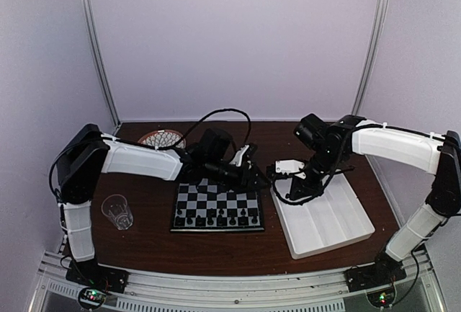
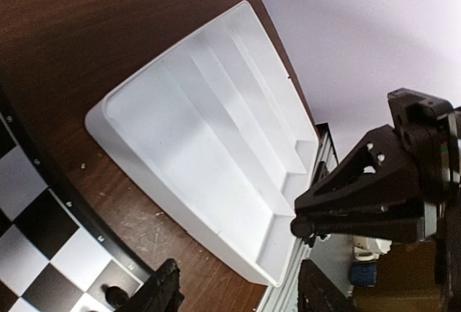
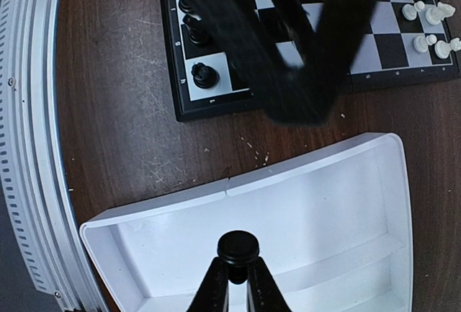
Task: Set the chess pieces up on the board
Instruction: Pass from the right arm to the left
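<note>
The board [image 1: 217,207] lies mid-table with black chess pieces [image 1: 216,220] along its near row. In the right wrist view black pieces [image 3: 204,76] stand at the board's [image 3: 216,99] corner and white pieces [image 3: 425,9] at its far side. My right gripper [image 3: 238,272] is shut on a black chess piece [image 3: 238,247], held above the white tray [image 3: 324,182]. From above, the right gripper [image 1: 279,182] hangs by the tray's left edge. My left gripper [image 2: 241,294] is open and holds nothing, over bare wood between the board [image 2: 29,204] and the tray [image 2: 209,132]. A black piece [image 2: 115,295] stands by its left finger.
The white compartmented tray [image 1: 324,218] sits right of the board. A clear glass [image 1: 117,211] stands at the left and a round patterned plate [image 1: 162,139] lies at the back left. The two arms are close together above the board's right edge. A metal rail [image 3: 29,146] runs along the table's near edge.
</note>
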### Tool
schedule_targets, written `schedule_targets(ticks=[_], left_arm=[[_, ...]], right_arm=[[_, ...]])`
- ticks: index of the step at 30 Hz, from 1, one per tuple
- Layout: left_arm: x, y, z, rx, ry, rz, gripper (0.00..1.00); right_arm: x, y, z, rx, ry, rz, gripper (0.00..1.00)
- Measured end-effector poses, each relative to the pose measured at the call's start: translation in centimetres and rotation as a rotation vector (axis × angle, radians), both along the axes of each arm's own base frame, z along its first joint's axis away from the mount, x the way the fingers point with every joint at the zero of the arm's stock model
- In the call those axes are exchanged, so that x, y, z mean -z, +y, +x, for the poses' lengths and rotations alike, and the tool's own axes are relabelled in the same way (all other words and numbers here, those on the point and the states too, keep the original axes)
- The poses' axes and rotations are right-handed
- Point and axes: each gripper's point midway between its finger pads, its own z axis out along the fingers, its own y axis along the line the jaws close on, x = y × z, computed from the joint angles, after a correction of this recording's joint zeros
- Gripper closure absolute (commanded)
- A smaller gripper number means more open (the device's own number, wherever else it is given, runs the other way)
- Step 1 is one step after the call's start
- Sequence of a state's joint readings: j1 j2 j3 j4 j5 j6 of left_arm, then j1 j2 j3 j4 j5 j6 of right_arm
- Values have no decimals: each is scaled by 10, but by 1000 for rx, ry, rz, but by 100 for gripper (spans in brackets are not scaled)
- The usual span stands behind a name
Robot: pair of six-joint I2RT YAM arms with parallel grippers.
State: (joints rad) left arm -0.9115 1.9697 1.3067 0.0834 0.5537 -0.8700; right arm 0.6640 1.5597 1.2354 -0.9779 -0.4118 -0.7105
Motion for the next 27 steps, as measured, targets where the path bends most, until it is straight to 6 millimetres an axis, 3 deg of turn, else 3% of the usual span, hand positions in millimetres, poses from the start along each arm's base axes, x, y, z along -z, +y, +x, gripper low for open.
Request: schedule_targets(ticks=[11,27], left_arm=[[-21,-40,-8,50,160,-152,52],[-13,-52,-19,95,271,-160,65]], right_arm=[[-10,11,1,-14,-25,19,88],[-12,10,10,25,-56,10,88]])
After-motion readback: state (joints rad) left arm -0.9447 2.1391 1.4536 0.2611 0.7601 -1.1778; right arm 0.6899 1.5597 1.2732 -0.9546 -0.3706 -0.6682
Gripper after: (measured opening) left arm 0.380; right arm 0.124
